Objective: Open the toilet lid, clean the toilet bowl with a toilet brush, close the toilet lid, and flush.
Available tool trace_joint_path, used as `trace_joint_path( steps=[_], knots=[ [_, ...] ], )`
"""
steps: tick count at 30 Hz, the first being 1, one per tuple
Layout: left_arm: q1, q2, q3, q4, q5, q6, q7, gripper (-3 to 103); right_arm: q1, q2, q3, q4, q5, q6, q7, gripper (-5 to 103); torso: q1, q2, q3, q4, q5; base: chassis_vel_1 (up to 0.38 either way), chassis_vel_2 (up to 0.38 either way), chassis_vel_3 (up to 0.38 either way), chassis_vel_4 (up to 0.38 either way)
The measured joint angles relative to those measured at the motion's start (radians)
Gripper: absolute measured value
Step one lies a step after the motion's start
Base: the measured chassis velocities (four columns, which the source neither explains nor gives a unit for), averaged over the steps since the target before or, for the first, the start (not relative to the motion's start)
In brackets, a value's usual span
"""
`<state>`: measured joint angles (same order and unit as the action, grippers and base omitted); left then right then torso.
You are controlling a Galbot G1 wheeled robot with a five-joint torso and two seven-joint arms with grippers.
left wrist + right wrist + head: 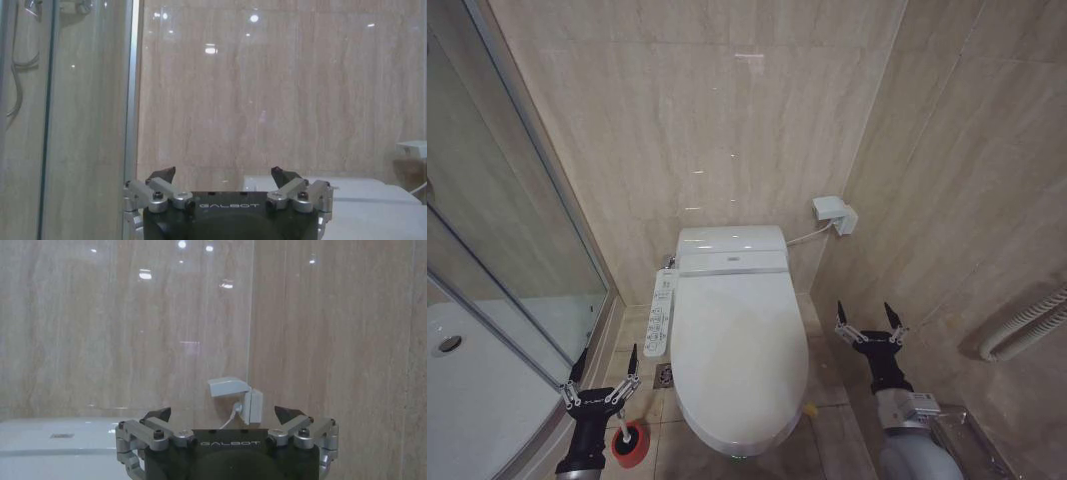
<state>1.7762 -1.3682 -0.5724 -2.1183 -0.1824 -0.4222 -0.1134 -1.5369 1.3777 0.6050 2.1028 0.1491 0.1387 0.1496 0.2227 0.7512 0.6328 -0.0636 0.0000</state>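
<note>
toilet lid (pixel 739 350) down, untouched. left gripper (pixel 604 366) at 8 o'clock of it, right gripper (pixel 871 320) at 3; both spread, empty, flanking, likely readied for lifting.

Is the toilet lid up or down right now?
Down. The toilet lid lies flat over the bowl, its smooth white top facing up, with neither gripper touching it.

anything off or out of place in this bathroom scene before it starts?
Nothing much stands out. The toilet lid is down and looks intact; the toilet brush sits in its red holder on the floor beside it. One small yellow scrap lies on the floor tiles. Left end effector and right end effector hover open, empty.
</note>
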Motion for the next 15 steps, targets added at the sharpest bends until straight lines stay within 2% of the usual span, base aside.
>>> trace_joint_path(
  steps=[15],
  knots=[
    [0.000,0.000,0.000,0.000,0.000,0.000,0.000,97,0.000,0.000,0.000,0.000,0.000,0.000,0.000,100,0.000,0.000,0.000,0.0000,0.0000,0.000,0.000,0.000,0.000]
  ],
)
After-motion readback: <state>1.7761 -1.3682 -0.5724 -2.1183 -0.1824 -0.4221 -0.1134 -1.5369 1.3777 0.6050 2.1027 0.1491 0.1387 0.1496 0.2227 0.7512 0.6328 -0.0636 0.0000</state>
